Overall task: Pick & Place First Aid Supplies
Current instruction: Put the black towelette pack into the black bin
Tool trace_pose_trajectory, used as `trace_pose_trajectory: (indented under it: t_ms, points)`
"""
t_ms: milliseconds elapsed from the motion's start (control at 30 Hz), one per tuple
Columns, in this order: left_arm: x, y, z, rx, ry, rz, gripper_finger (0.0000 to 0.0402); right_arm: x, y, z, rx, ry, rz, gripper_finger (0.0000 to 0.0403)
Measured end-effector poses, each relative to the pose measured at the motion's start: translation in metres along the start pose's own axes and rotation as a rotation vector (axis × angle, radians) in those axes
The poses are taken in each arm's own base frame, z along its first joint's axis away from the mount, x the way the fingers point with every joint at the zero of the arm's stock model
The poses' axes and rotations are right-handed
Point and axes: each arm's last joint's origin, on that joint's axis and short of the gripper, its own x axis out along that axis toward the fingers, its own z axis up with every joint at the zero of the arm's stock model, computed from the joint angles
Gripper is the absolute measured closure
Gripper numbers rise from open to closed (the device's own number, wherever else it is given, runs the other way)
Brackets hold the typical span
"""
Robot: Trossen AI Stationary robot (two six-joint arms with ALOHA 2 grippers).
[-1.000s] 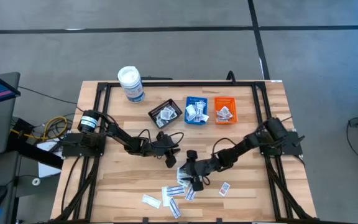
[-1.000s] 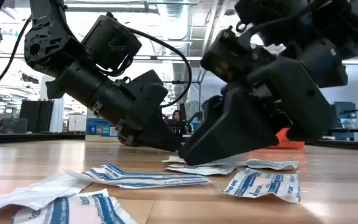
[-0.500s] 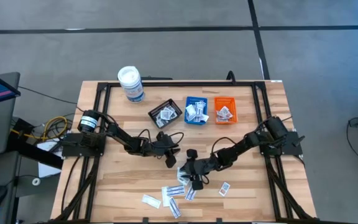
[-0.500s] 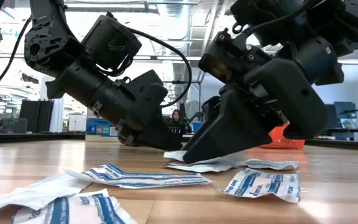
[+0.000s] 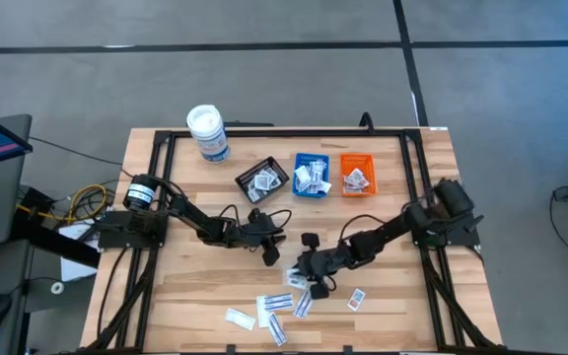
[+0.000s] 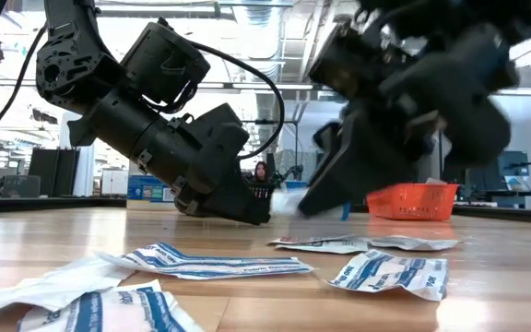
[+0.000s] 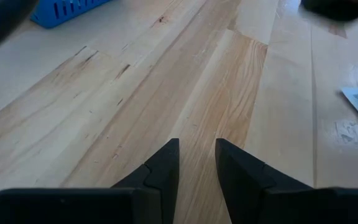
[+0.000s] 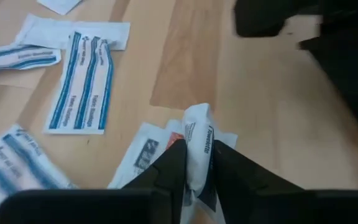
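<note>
Several first aid supplies, flat white packets with blue print (image 5: 274, 308), lie loose on the wooden table near its front edge; they also show in the low view as packets (image 6: 206, 263). My right gripper (image 5: 302, 278) hangs just above them, shut on one white packet (image 8: 197, 134). In the low view this packet (image 6: 287, 201) is above the table top. Under it two more packets (image 8: 148, 152) rest flat on the wood. My left gripper (image 5: 269, 251) waits mid-table, tips low over bare wood (image 7: 196, 155), open by a narrow gap with nothing in it. My right gripper pinches the white packet between its two fingers, and the packet's crumpled upper end (image 8: 199, 121) sticks out past the fingertips. The fingers slant down from the table's right side. The packet is lifted clear of the table and of the packets below it.
At the far middle stand a black tray (image 5: 261, 180), a blue tray (image 5: 311, 174) and an orange tray (image 5: 357, 175), each holding packets. A white round canister (image 5: 207, 133) stands far left. A black frame (image 5: 166, 138) rims the table. One packet (image 5: 356, 298) lies apart, front right.
My right gripper, which stood down on the packets, has taken hold of one white packet and risen, tipping its fingers less steeply. That packet has come up clear of the table; the packets under it stayed flat.
</note>
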Motion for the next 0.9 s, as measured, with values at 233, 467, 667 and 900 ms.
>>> trace_pose_trajectory:
  t_ms: [233,467,667,900]
  points:
    - [0.000,0.000,0.000,0.000,0.000,0.000,0.0298,-0.036,-0.007,0.011,0.031,0.081,-0.134,0.0333]
    - [0.000,0.000,0.000,0.000,0.000,0.000,0.0298,-0.053,-0.011,0.010,0.077,0.128,-0.269,0.0333]
    - [0.000,-0.001,0.001,-0.060,0.014,-0.057,0.0298,-0.041,-0.011,0.001,0.048,0.160,-0.295,0.0333]
    - [0.001,-0.005,0.010,-0.154,0.004,-0.230,0.0298,-0.029,-0.009,-0.004,-0.052,0.160,-0.286,0.0333]
